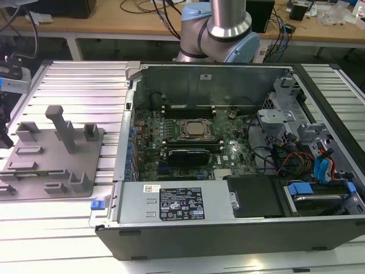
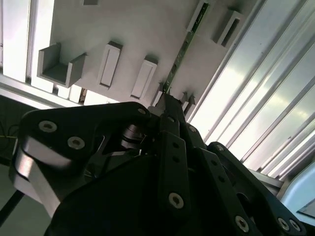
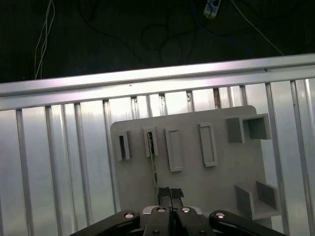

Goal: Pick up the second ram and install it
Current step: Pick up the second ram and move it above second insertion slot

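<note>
While the gripper [image 3: 170,192] sits low over the holder tray [image 3: 197,189], its fingers are shut on nothing near the second ram [image 3: 153,162]. The stick shows just beyond them, standing on edge, in both wrist views, and I judge it not held. Beyond the fingertips, in the first wrist view, the stick's far end stands in one of the tray's slot blocks [image 3: 150,143], so it looks still seated and not yet lifted clear. In the second wrist view the second ram [image 2: 184,46] likewise lies along the tray's face, next to two vacant slot blocks.

Farther off, to the exterior view's right of the tray [image 1: 57,165], stands the open computer case [image 1: 217,77] with its processor socket [image 1: 197,130], well apart from the tray. Judged from this, the pick has not yet reached the grasp. The carry across and the seating in a memory slot by the socket are not yet done. Which slots there are filled I cannot tell.
</note>
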`<state>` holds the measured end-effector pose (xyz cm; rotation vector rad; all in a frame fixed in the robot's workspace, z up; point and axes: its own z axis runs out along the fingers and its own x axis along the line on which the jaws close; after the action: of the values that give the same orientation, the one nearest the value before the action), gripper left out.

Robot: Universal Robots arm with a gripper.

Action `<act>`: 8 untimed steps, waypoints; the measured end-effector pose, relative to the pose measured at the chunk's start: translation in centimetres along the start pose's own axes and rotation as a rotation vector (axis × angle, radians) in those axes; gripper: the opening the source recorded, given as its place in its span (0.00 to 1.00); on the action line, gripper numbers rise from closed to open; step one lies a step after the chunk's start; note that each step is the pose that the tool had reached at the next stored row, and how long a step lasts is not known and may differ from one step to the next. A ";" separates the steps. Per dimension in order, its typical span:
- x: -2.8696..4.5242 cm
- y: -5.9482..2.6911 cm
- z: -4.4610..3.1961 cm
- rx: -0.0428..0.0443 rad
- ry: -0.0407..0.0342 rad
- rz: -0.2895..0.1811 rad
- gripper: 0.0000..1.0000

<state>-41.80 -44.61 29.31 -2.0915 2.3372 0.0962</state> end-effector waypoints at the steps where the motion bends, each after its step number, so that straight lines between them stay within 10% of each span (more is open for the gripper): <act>1: 0.02 -0.01 0.09 0.0000 0.0000 0.000 0.08; 8: 0.08 -0.03 0.65 -0.0002 0.0002 -0.004 0.08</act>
<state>-41.80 -44.66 28.66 -2.0965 2.3330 0.0962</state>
